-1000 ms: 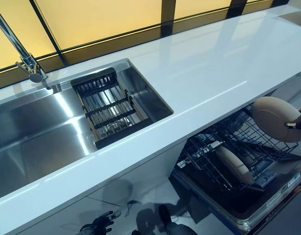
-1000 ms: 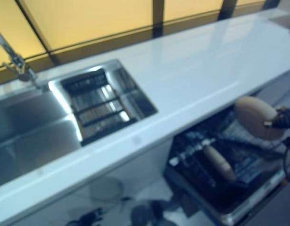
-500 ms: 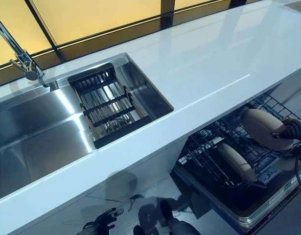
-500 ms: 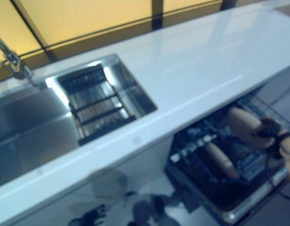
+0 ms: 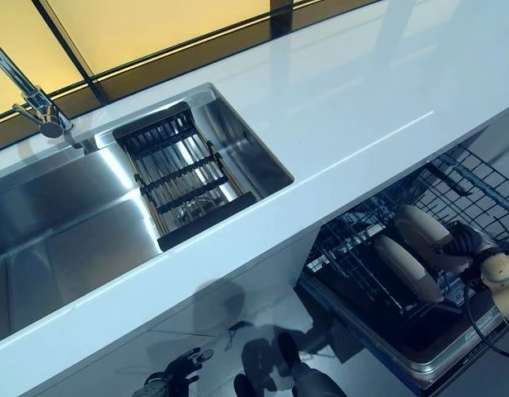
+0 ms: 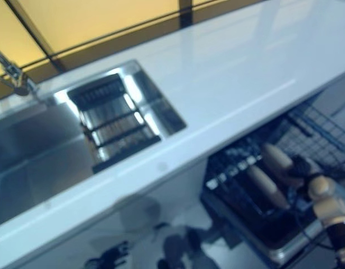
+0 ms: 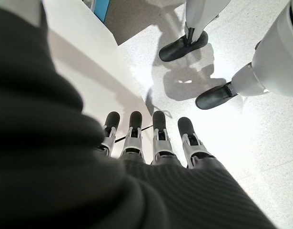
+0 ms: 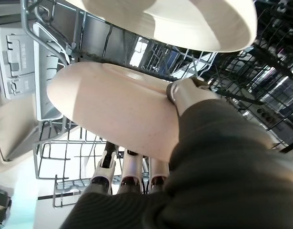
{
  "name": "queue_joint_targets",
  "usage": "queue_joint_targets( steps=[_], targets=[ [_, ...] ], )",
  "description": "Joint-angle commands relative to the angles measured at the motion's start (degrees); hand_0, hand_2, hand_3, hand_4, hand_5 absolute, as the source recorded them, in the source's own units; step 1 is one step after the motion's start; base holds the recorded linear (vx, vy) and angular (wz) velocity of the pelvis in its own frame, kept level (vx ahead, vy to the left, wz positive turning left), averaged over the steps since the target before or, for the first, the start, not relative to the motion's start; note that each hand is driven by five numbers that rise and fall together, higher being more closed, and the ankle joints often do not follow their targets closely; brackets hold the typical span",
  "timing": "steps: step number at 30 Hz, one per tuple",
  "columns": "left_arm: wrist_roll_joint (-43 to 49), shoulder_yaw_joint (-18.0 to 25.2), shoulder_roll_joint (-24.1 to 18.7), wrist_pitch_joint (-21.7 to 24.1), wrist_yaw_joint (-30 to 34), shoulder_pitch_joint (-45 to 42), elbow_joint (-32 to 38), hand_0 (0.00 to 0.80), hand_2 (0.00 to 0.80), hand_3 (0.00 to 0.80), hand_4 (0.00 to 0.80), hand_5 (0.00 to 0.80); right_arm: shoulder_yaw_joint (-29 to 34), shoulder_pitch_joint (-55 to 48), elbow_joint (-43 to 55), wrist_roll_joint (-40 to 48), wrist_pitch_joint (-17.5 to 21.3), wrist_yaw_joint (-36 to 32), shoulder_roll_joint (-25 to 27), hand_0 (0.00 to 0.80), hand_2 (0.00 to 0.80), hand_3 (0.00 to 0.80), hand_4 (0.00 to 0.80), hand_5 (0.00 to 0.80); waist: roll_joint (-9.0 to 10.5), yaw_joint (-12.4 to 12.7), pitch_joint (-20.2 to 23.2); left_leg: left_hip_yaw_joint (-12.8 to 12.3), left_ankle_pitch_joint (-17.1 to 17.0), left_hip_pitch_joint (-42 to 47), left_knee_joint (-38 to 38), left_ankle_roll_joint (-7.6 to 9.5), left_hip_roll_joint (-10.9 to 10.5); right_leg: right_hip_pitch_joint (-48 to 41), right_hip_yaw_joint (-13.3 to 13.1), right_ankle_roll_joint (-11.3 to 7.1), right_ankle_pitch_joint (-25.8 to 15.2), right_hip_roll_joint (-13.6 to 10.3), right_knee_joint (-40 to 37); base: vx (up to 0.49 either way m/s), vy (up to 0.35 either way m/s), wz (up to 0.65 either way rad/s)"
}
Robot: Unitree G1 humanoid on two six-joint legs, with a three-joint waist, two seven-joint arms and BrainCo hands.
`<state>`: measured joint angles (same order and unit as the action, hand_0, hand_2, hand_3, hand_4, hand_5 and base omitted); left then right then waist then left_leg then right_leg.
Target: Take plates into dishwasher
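In the rack (image 5: 378,273), right hand (image 5: 468,245) gripping a plate (image 5: 421,235).
Its fingers (image 8: 129,171) and thumb pinch the plate's rim, just beside a second plate (image 5: 403,266) standing there; left hand (image 7: 151,143) hangs open near the floor.

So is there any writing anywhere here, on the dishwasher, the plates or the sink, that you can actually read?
None can be read.
Dishwasher door edge: a strip with small markings, too small and blurred to read.
Plate held in the right hand: plain, no print.
Second plate standing in the rack: plain.
Sink and countertop: no labels visible.
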<state>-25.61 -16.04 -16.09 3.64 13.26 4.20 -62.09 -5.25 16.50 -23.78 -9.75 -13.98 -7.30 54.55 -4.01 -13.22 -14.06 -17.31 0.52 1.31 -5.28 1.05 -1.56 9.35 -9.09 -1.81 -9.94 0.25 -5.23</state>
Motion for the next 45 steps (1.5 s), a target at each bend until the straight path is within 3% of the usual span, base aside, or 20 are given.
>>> queue_joint_targets(
  steps=[1, 15, 41, 43, 44, 45],
  targets=[
    [-0.9, -0.6, -0.4, 1.5, -0.8, 1.7, -1.2, 0.0, 0.0, 0.0, 0.0, 0.0, -0.7, 4.3, -1.8, -0.8, -0.8, 2.5, -1.4, 0.8, 0.8, 0.8, 0.8, 0.8, 0.62, 0.8, 0.8, 1.5, 4.1, 0.1, 0.3, 1.82, -0.3, -3.3, 0.9, -2.17, 5.2, 0.6, 0.2, 0.0, 0.0, 0.0],
    [-1.5, -1.9, -0.7, 1.6, -1.0, 2.8, -0.7, 0.0, 0.0, 0.0, 0.0, 0.0, -5.6, 7.0, -6.9, -7.4, -1.2, 2.5, -1.6, 0.8, 0.8, 0.8, 0.8, 0.8, -0.46, 2.0, 0.3, 2.7, 3.7, -0.7, 0.3, 1.65, -0.6, -3.0, 1.5, -2.12, 5.3, 0.1, 0.2, 0.0, 0.0, 0.0],
    [-1.9, -3.2, -1.2, 1.5, -0.2, 4.0, 0.1, 0.0, 0.0, 0.0, 0.0, 0.0, -10.5, 10.7, -14.9, -10.1, -2.9, 1.7, 0.0, 0.8, 0.8, 0.8, 0.8, 0.8, -1.71, 3.6, -0.9, 4.4, 2.9, -1.8, 0.3, 1.34, -1.0, -2.4, 2.5, -2.07, 5.3, -0.6, 0.2, -0.006, -0.003, 0.03],
    [-1.8, -3.2, -1.2, 1.9, -0.1, 4.0, -0.1, 0.0, 0.0, 0.0, 0.0, 0.0, -10.1, 10.6, -14.7, -9.4, -3.1, 2.4, 0.0, 0.333, 0.333, 0.333, 0.333, 0.333, -1.59, 3.6, -1.0, 4.5, 2.9, -1.8, 0.3, 1.39, -1.0, -2.4, 2.5, -2.04, 5.3, -0.6, 0.2, 0.0, 0.0, 0.0],
    [-1.9, -3.2, -1.3, 1.9, -0.1, 4.0, 0.0, 0.0, 0.0, 0.0, 0.0, 0.0, -9.8, 10.4, -14.3, -9.2, -3.6, 2.5, -0.1, 0.0, 0.0, 0.0, 0.0, 0.0, -1.5, 3.5, -0.9, 4.5, 2.9, -1.8, 0.3, 1.4, -1.0, -2.5, 2.4, -2.06, 5.3, -0.6, 0.2, 0.0, 0.0, 0.0],
    [-1.9, -3.2, -1.3, 1.8, -0.1, 4.0, 0.0, 0.0, 0.0, 0.0, 0.0, 0.0, -9.6, 10.3, -14.0, -9.1, -3.9, 2.6, -0.1, 0.0, 0.0, 0.0, 0.0, 0.0, -1.43, 3.5, -0.9, 4.5, 3.0, -1.8, 0.3, 1.4, -1.0, -2.5, 2.4, -2.07, 5.3, -0.6, 0.2, 0.0, 0.0, 0.0]
  ],
)
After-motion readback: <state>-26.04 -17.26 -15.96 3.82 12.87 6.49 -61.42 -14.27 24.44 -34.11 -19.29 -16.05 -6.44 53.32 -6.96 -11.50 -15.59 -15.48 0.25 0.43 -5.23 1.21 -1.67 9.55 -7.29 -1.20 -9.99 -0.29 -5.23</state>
